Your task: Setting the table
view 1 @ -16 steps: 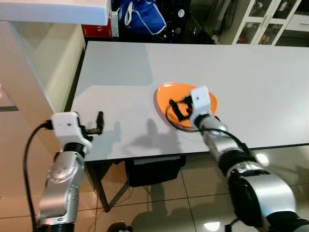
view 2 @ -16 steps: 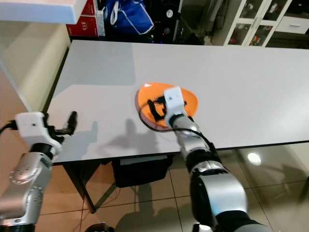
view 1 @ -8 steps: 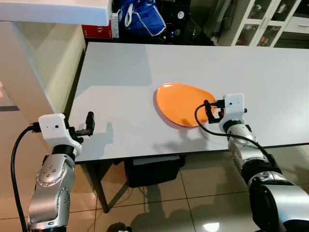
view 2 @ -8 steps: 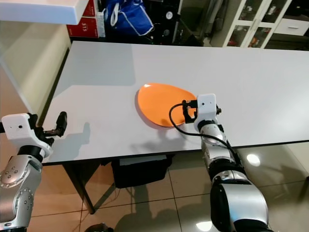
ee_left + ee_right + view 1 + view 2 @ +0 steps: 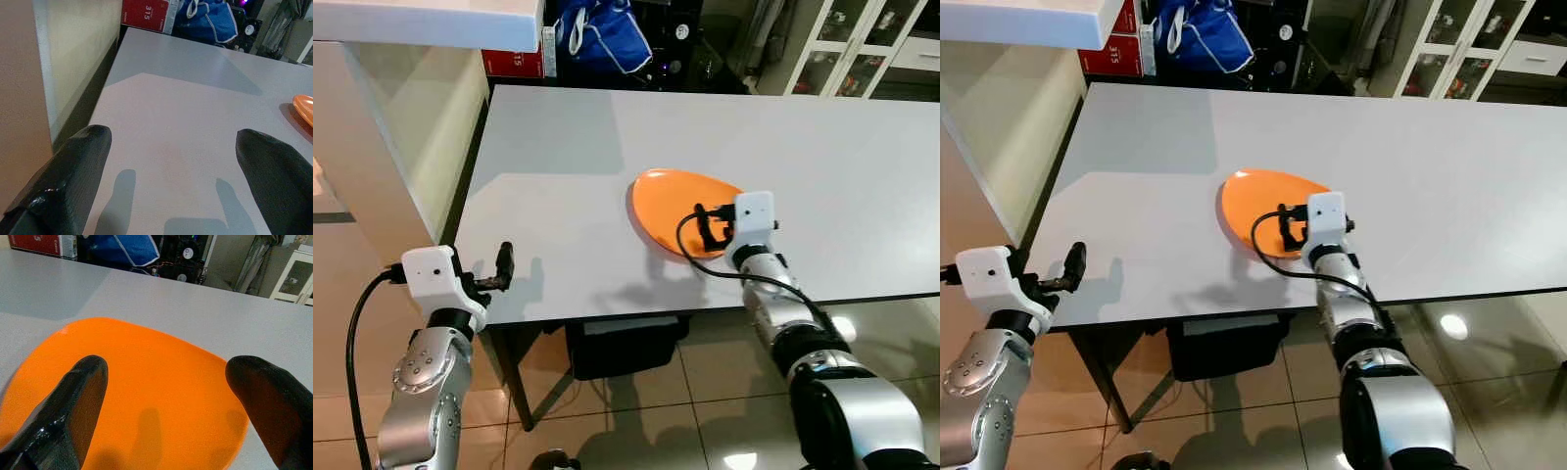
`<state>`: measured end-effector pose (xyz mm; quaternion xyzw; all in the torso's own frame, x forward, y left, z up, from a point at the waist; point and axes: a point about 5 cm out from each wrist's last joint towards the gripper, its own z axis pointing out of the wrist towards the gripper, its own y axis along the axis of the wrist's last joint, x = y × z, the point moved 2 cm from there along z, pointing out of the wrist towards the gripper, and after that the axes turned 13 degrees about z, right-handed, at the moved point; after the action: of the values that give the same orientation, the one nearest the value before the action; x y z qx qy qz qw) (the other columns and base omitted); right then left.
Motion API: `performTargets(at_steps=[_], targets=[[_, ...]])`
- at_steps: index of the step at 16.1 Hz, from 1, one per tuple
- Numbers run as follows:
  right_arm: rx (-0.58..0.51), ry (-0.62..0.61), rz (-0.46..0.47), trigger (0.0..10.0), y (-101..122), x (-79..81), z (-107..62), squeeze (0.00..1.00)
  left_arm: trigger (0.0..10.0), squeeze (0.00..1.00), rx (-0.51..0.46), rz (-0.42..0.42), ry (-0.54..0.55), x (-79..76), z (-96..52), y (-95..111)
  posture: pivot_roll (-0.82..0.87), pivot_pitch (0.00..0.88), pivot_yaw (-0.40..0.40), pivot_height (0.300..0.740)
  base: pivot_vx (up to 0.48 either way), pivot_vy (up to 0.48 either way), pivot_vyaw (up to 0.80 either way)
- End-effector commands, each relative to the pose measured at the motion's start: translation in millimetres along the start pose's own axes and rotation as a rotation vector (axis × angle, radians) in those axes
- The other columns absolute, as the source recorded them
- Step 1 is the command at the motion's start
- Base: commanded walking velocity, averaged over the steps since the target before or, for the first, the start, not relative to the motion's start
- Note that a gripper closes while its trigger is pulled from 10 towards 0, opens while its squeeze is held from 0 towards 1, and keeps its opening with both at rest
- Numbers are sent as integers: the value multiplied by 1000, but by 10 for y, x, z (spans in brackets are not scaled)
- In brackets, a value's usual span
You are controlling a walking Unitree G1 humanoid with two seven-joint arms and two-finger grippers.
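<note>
plate (image 5: 677, 199) on table (image 5: 558, 176) | right gripper (image 5: 707, 227) over plate's near edge | left gripper (image 5: 504, 265) at table's near-left edge

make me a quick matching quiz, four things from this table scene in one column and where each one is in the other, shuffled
Things:
1. orange plate
2. right gripper
3. left gripper
4. blue bag

Places:
A. over the table's near left corner
B. beyond the far edge of the table
C. lying flat on the table, towards its near edge
D. over the near rim of the plate, jaws open

Pairs: 1-C, 2-D, 3-A, 4-B
</note>
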<state>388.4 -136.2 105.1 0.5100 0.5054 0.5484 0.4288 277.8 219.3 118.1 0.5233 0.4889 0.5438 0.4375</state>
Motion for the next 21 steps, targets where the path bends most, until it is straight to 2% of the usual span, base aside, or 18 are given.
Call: performTargets(at_steps=[1,4,6,8,9,10,12,15,17,18,21], targets=[[-58,7,-21,10000,182,44,71,0,10000,0,-12,14,-7,-55,-13,23,286,24,-97,740,0,0,0],[-45,17,-14,10000,154,89,71,0,10000,0,-13,-2,-43,-135,-51,23,322,29,-101,740,0,0,0],[16,67,-4,10000,32,100,31,0,10000,0,-22,-7,-44,-121,-85,56,331,20,-118,740,0,0,0],[62,128,-75,10000,-105,49,-56,0,10000,0,0,107,-88,-13,-261,-20,348,21,-138,740,0,0,0],[108,160,-85,10000,-211,6,-118,0,10000,0,53,77,-55,101,-341,-147,351,22,-149,740,0,0,0],[146,201,-80,10000,-287,15,-159,0,10000,0,71,54,-50,100,-367,-196,349,22,-152,740,0,0,0],[183,257,-64,10000,-333,90,-169,0,10000,0,62,70,-91,-38,-334,-184,342,16,-150,740,0,0,0],[154,250,-65,10000,-249,115,-118,0,10000,0,62,58,-109,-141,-273,-194,324,11,-138,740,0,0,0],[133,218,-55,10000,-193,47,-100,0,10000,0,73,68,-125,-170,-241,-231,299,3,-119,740,0,0,0],[129,153,-69,10000,-181,-123,-116,0,10000,0,76,68,-124,-154,-206,-243,277,2,-99,740,0,0,0],[142,45,-75,10000,-229,-351,-174,0,10000,0,68,88,-108,-89,-101,-196,248,2,-67,740,0,0,0]])
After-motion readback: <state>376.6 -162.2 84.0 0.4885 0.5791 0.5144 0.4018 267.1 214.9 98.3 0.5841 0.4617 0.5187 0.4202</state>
